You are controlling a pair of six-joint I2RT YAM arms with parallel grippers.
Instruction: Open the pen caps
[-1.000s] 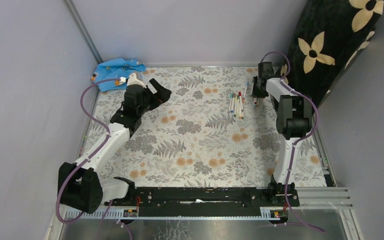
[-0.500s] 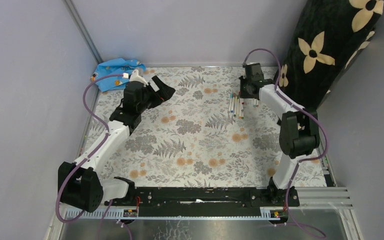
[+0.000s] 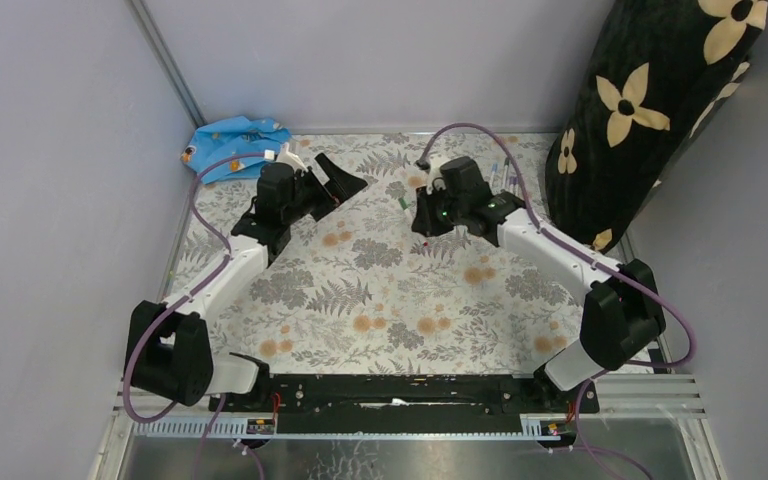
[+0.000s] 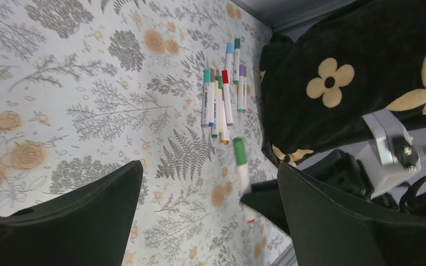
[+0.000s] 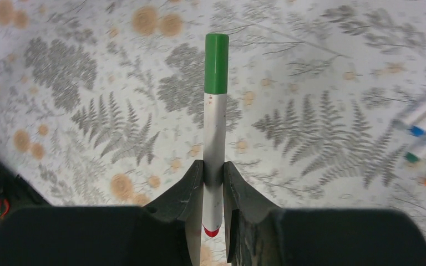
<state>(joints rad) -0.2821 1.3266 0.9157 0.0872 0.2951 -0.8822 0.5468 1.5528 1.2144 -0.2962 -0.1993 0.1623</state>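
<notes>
We find the right gripper (image 5: 213, 169) clamped on the white barrel of one pen (image 5: 215, 127), leaving its green cap (image 5: 217, 64) jutting clear, evidently for the wide-open left gripper (image 4: 209, 166) to pull, while the other pens (image 4: 222, 102) lie bunched on the table (image 4: 61, 83).

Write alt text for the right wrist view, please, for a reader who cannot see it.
The right end effector grips a white marker pen by its barrel, its green cap on and pointing to the top of the view. Beneath is a table cover printed with ferns and orange flowers, and more pens lie blurred at the right edge.
</notes>
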